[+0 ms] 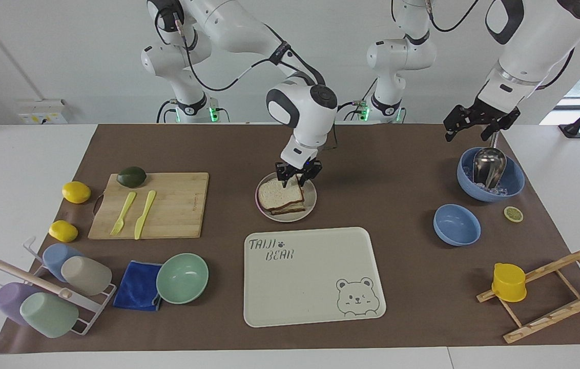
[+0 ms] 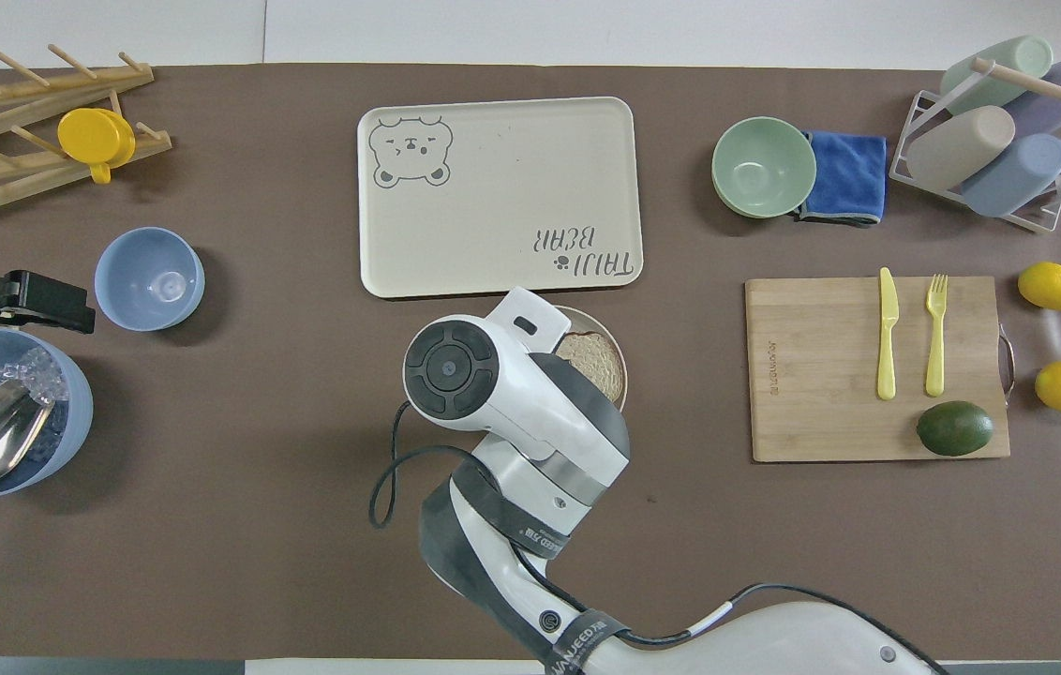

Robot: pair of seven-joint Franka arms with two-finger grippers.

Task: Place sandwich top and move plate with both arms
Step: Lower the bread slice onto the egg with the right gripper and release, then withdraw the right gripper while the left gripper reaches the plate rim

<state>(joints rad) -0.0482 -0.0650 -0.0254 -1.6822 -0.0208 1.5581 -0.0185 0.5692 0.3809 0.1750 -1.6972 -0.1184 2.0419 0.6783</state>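
The sandwich top [image 1: 280,193], a pale bread slice with brown crust, lies flat on a stack of bread on the round beige-grey plate [image 1: 311,204] in the middle of the mat. My right gripper [image 1: 298,180] is open just above the slice's edge nearest the robots and holds nothing. In the overhead view the right arm covers that gripper, and only part of the slice [image 2: 592,362] and the plate's rim [image 2: 621,339] show. My left gripper [image 1: 468,136] waits open, raised over the blue ice bowl [image 1: 513,187]. It also shows in the overhead view [image 2: 71,319].
The cream bear tray [image 1: 315,277] lies just beside the plate, farther from the robots. A cutting board [image 1: 177,205] with fork, knife and avocado lies toward the right arm's end. A mint bowl [image 1: 182,278], a blue cloth and a cup rack lie farther out. A small blue bowl [image 1: 456,224] lies near the ice bowl.
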